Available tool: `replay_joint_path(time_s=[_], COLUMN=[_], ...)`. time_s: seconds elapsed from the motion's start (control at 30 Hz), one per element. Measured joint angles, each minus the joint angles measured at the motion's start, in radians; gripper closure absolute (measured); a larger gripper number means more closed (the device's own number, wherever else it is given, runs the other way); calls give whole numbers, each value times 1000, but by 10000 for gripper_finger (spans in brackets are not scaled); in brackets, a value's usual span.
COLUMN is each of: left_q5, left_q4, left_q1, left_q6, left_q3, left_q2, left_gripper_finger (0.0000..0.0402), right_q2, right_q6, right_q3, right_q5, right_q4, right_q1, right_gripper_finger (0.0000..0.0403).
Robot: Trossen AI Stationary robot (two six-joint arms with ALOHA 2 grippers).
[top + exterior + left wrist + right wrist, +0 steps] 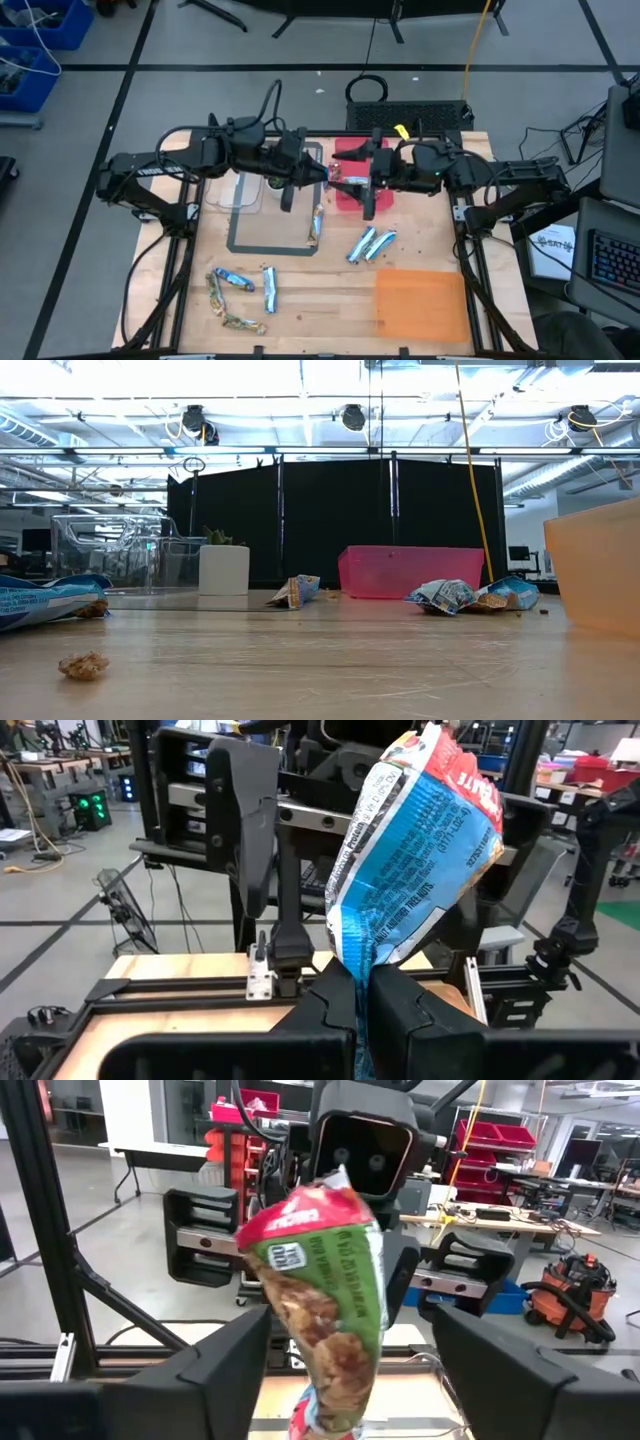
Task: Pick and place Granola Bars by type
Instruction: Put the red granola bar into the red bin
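Note:
Both grippers meet high above the table's far half, beside the pink bin (362, 150). My left gripper (362, 985) (322, 176) is shut on one granola bar (415, 870) (325, 1310), blue on one face, green and red on the other. My right gripper (352, 1320) (352, 186) is open, its fingers standing wide on either side of that bar's free end without touching it. Other bars lie flat on the table: one at mid table (317, 222), two blue ones (368, 243), and several near the left front (240, 295). Neither gripper shows in the low view. My left gripper pinches the bar by its near end (352, 955) between both fingers, coming level from the table's left. The bar sticks out past the fingertips, along the fingers, toward my right gripper. It is lifted clear of the table.
A clear container (245, 190) and a grey taped rectangle (270, 245) lie under the left arm. An orange bin (420, 300) sits at the near right. A white potted plant (224, 568) stands far back. Crumbs (84, 664) lie on the wood.

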Motion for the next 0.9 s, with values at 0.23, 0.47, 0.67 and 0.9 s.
replay_joint_path(time_s=[0.23,0.47,0.67,0.9], left_q5=[-8,-8,-7,14], left_q4=[3,4,-9,-16], left_q1=[-2,-5,-6,-6], left_q6=[0,-5,-4,-28], left_q3=[0,0,1,2], left_q2=[0,0,0,0], left_gripper_finger=[393,393,393,390], right_q2=[0,10,10,10], right_q6=[-7,-18,-34,-45], right_q3=[0,0,0,0], right_q5=[-1,-2,-2,-6], right_q4=[11,12,12,13], right_q1=[0,0,0,0], right_gripper_finger=[193,255,332,373])
